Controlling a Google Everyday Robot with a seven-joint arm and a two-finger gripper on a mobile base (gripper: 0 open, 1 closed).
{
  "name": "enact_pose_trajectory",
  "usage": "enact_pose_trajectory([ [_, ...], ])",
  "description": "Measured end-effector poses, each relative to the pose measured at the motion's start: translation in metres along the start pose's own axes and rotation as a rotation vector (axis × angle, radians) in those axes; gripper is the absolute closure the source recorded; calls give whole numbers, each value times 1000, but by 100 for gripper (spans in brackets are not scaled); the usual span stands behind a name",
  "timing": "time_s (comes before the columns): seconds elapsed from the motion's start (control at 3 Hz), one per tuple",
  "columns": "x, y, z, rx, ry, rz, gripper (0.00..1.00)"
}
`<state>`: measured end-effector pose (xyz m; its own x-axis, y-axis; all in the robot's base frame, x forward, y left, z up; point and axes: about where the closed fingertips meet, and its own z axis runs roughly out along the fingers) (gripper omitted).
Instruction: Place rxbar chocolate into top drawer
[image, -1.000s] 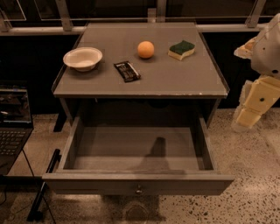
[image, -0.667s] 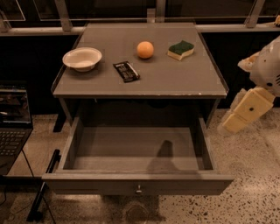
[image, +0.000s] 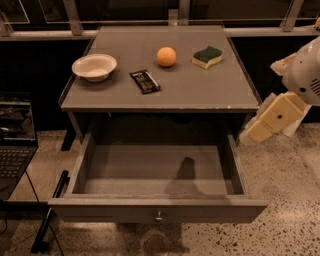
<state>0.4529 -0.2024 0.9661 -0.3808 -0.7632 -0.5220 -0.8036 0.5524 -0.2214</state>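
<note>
Moved since a second ago: arm (image: 276, 116), its pale end now lower and closer to the table's right edge; everything else unchanged.

- Jaws: at the pale end of the arm, off the right side of the table, well above the height of the tabletop (image: 200, 90). I cannot tell whether they are wide or narrow; I see nothing held.
- Chocolate bar (image: 145, 81): flat on the tabletop, well to the left of the jaws and lower, untouched.
- Top drawer (image: 155, 209): pulled fully out, nothing in it, left of and below the jaws; knob (image: 159, 217) at centre front.
- Also on the tabletop, all left of the jaws: sponge (image: 207, 56) nearest, orange ball (image: 166, 56) beyond it, white bowl (image: 94, 66) farthest.

Step in hand, as I judge it: approach, pick not yet begun. Next I need the jaws moved in over the table edge, carried left past the sponge and ball, and brought down across the bar's narrow width.
</note>
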Motion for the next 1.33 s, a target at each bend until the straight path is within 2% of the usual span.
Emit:
enact_pose_trajectory([
  [0.33,3,-3,7,41,-40,78,0],
  [0.67,7,-22,58,71,-89,253,0],
  [1.0,-7,-57,102,100,-70,341,0],
  [1.33,-28,-71,137,88,30,310,0],
])
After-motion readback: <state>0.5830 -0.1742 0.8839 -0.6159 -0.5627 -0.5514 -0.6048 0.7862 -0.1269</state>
